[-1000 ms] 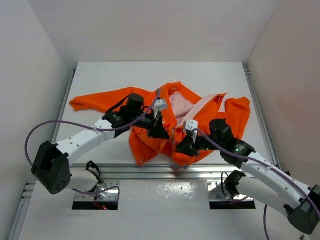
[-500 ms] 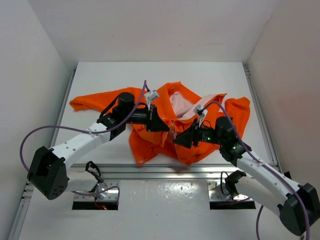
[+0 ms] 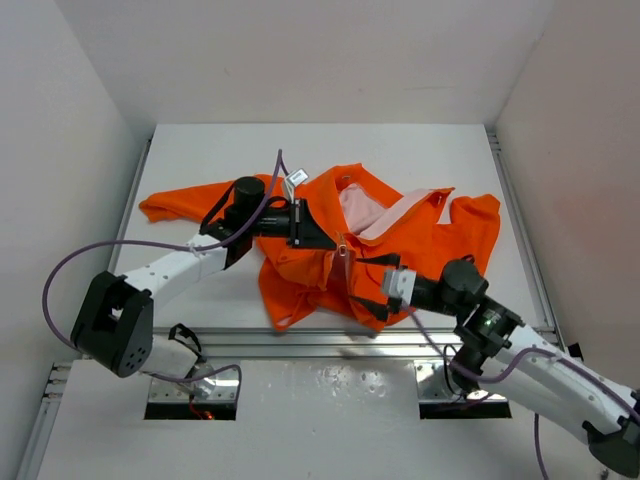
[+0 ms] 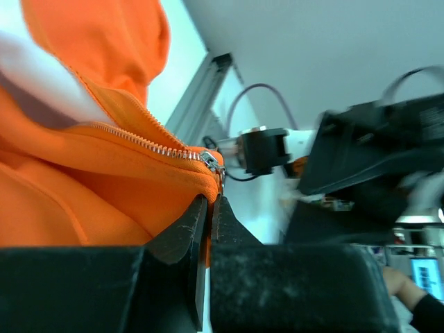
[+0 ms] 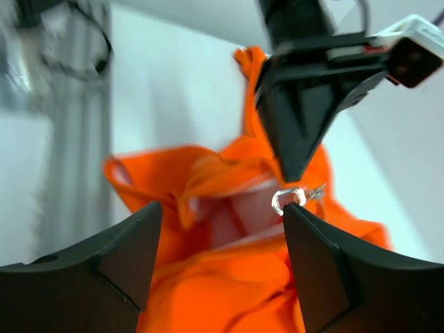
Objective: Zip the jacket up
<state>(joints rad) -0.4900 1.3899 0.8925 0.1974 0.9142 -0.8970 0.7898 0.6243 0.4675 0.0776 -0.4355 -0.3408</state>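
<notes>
Right gripper drawn back from the jacket, jaws now spread and empty, left gripper pinched shut on the front edge beside the zipper slider, jacket rumpled on the white table

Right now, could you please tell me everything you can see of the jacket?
The jacket is bright orange fabric, its front open on pale pink lining, with a metal zipper. It lies crumpled on the table, sleeves spread. The left gripper pinches its edge by the slider; the open right gripper hovers close, not holding it.
</notes>
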